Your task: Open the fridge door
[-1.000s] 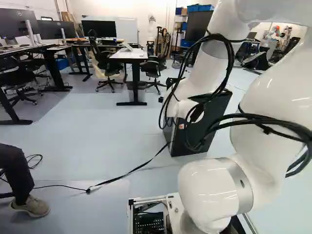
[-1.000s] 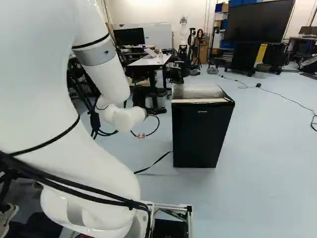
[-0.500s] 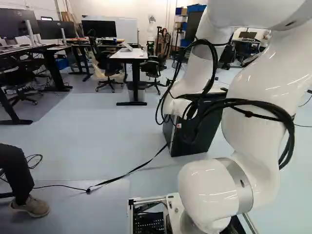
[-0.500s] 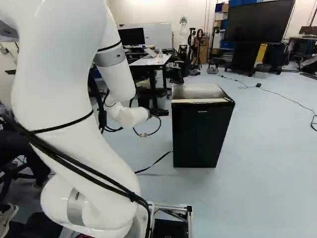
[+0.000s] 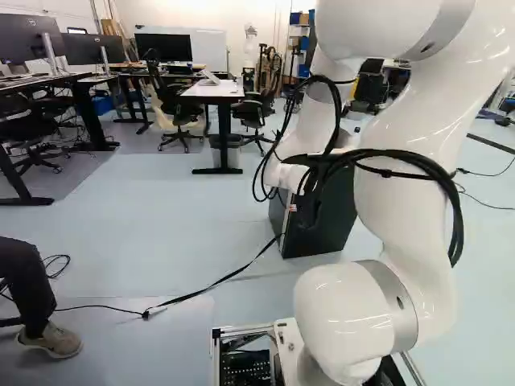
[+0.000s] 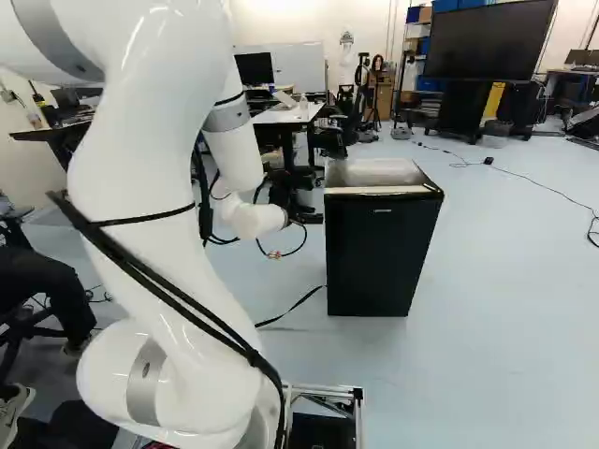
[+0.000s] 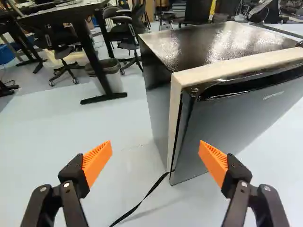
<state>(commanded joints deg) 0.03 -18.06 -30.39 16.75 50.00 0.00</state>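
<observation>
My tool point(image 7: 155, 149) stands wide; the fridge door point(image 6: 374, 254) lies to its right, at the right base view's middle right.

We're in a robotics lab, w/ office bits: our white arm point(image 5: 402, 197) & another robot point(image 6: 346, 56) at the back, tables point(image 5: 211, 91) w/ monitors point(image 5: 84, 50), wheeled chairs point(image 5: 252, 112), a whiteboard point(image 6: 301, 64), a big TV screen point(image 6: 491, 39), storage shelves point(image 6: 423, 30) w/ blue bins point(image 6: 457, 5), plus cables point(image 5: 100, 305) across the pale-grey floor point(image 5: 161, 241).
</observation>
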